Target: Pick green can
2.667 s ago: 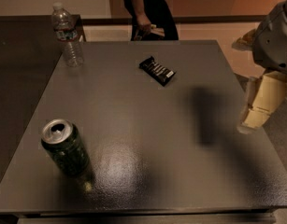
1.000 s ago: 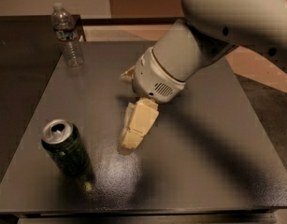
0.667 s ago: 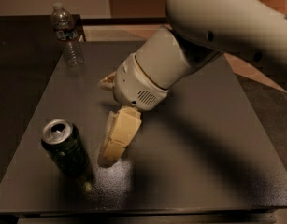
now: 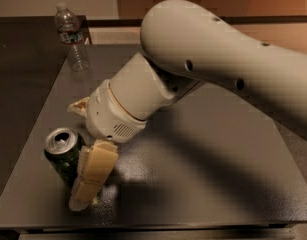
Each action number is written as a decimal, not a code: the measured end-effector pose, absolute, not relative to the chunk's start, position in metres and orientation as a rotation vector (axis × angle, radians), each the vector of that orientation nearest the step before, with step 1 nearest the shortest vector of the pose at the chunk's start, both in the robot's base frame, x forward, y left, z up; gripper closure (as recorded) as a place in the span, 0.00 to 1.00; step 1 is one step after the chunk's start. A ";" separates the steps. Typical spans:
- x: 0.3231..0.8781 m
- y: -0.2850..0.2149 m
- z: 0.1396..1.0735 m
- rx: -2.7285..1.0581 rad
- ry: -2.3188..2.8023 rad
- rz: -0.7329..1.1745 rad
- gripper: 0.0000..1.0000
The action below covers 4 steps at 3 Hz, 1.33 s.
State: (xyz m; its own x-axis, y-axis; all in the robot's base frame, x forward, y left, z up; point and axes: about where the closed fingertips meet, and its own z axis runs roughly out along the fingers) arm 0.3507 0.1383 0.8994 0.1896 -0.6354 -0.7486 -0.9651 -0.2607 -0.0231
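Dark green can [image 4: 64,155] stands upright near the front-left corner of the worktop [image 4: 218,174], silver top and pull-tab opening facing up. Patterned side partly visible; its right flank is covered.

End effector [image 4: 91,177], tan, sits at the can's right side, slanting down towards the front edge, its tip low over the worktop surface. It overlaps the can's right flank from this angle; real contact cannot be confirmed. How far open it is: almost fully. No sign of the can being lifted; its base is down on the worktop.

White arm [image 4: 208,59] reaches in from the right edge, across the middle, its shadow falling on the surface.

Clear water bottle [image 4: 72,37] upright at the far-left corner, well apart from the can.
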 end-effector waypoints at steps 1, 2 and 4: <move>0.344 0.153 0.895 -1.969 1.450 0.872 0.17; 0.345 0.159 0.894 -1.946 1.436 0.872 0.40; 0.367 0.151 0.910 -1.886 1.469 0.856 0.87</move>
State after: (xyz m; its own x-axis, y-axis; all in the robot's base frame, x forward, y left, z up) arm 0.3667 0.1514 0.9099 0.1820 -0.5929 -0.7844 -0.9748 -0.2133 -0.0650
